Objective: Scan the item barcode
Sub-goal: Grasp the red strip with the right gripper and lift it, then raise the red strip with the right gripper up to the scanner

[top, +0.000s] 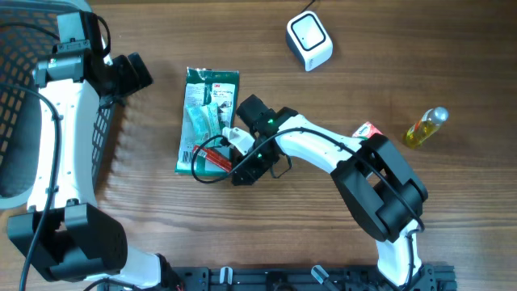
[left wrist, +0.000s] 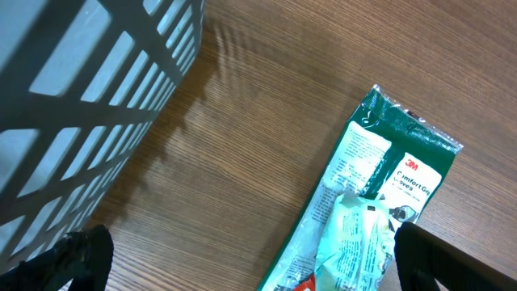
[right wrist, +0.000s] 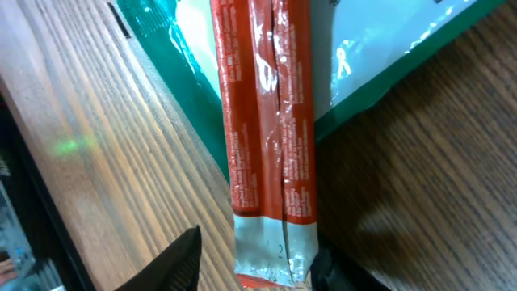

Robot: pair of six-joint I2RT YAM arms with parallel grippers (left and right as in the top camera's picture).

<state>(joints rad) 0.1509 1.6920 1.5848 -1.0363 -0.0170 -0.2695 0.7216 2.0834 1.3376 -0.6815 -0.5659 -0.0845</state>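
Note:
A red packet [right wrist: 271, 105] with a silver end lies across a green-and-white 3M package [top: 207, 105] in the middle of the table. My right gripper [right wrist: 257, 260] straddles the packet's silver end. Its left finger [right wrist: 174, 259] stands clear of the packet with bare wood between them, and its right finger [right wrist: 339, 271] sits against the other edge. In the overhead view the right gripper [top: 236, 162] is at the package's lower right corner, by the red packet [top: 215, 158]. My left gripper [top: 129, 73] hangs open and empty up left. The left wrist view shows the left gripper [left wrist: 258, 271] over wood, with the package [left wrist: 388, 186] beside it.
A white scanner block [top: 309, 39] stands at the back, right of centre. At the right are a yellow bottle [top: 425, 128] and a small red-and-white item [top: 367, 129]. A dark mesh basket [top: 16, 97] fills the left edge, close to the left arm.

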